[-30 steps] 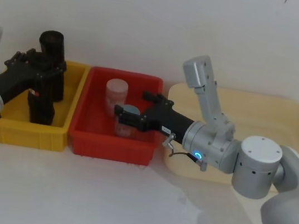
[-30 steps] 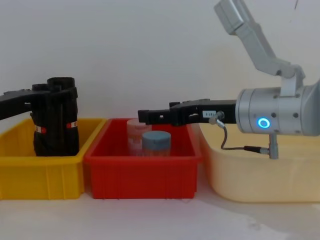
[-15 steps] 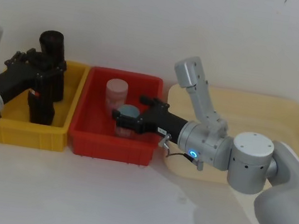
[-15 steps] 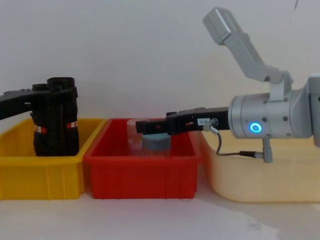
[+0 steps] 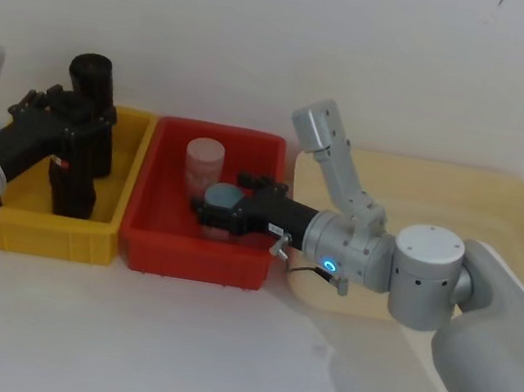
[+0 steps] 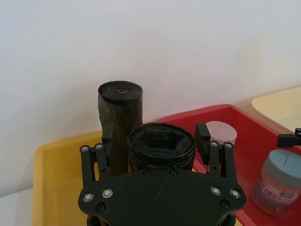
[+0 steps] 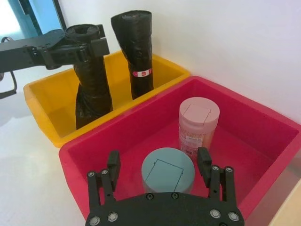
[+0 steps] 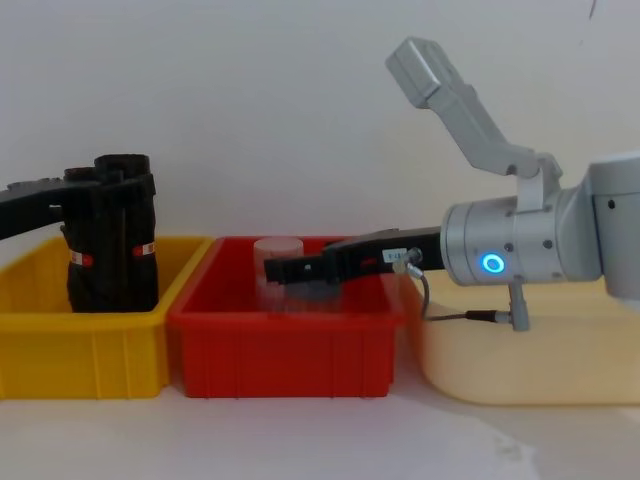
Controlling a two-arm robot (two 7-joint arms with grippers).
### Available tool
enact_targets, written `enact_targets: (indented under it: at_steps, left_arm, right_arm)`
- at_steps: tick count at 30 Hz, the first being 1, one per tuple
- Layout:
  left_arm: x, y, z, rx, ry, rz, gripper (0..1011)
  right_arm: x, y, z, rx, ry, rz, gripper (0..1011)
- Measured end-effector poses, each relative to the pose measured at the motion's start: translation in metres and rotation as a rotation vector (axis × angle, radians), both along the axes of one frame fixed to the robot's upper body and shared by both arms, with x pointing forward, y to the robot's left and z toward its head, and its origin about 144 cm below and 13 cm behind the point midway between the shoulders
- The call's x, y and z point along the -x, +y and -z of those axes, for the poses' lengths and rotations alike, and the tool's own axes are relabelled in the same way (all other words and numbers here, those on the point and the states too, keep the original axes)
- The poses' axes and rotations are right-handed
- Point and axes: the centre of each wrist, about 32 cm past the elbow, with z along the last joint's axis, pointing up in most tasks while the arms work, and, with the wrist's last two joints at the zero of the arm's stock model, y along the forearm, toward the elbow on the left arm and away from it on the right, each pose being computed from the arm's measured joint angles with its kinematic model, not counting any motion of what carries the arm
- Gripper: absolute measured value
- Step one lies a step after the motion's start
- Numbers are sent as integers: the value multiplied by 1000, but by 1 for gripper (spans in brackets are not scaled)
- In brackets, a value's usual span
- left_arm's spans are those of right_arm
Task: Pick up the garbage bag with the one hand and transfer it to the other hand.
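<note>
We hold our left gripper wide around the nearer bag in the yellow bin. Our right gripper, equally wide, straddles the jar in the red bin.

Silver-grey right arm, screw-studded black tool

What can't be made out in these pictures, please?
Chest view: the yellow bin hides the bottoms of the garbage bag that the left tool straddles and of the second roll.
Chest view: the right tool and the red bin cover most of the blue-lidded jar.
Right wrist view: print on the pink jar is too small to read.
</note>
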Motion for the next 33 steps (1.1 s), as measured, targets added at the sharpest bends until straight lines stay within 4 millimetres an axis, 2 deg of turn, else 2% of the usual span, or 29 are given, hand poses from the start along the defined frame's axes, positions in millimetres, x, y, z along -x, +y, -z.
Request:
enact_targets:
  at_steps: [21, 26, 33]
  left_arm:
    - [0, 0, 0, 0, 0, 0, 1000]
    - [0, 0, 0, 0, 0, 0, 1001]
    - [0, 0, 0, 0, 0, 0, 1001]
  right_arm:
    - [-7, 5, 2, 67, 14, -10, 993]
    - [-8, 5, 2, 78, 16, -12, 908]
    - [-8, 5, 2, 87, 16, -14, 692]
